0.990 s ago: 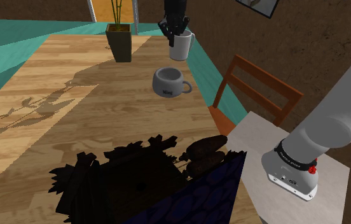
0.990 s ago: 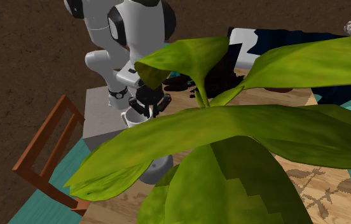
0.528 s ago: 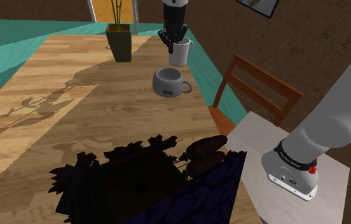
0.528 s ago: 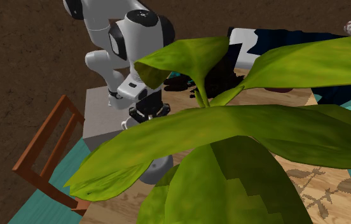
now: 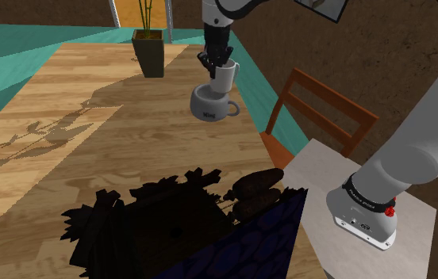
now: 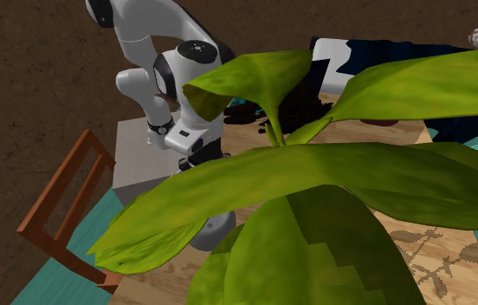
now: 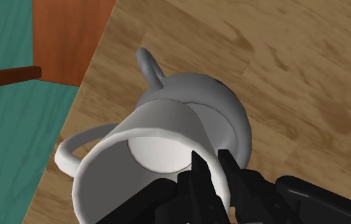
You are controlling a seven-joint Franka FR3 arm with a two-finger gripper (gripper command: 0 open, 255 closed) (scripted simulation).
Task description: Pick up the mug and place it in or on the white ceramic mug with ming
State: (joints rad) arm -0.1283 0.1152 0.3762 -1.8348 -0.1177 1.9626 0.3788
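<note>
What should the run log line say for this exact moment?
claw: shut on white mug rim | white mug: directly above grey mug | grey mug: on wooden table | release: not yet

A home dining corner: wooden table (image 5: 90,79), wooden chair (image 5: 332,99), potted plant (image 5: 149,54), framed picture (image 5: 321,7) on brown wall (image 5: 400,47).

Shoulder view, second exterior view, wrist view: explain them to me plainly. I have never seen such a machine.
The machine is a white robot arm on a box stand, ending in a black two-finger gripper. The shoulder view looks down from beside the stand over a wooden table. The second exterior view faces the arm across the table, through a plant's big green leaves. The wrist view looks along the gripper's fingers. On the table stand a grey mug and a dark plant pot. The gripper holds a white mug by its rim, just over the grey mug.
</note>
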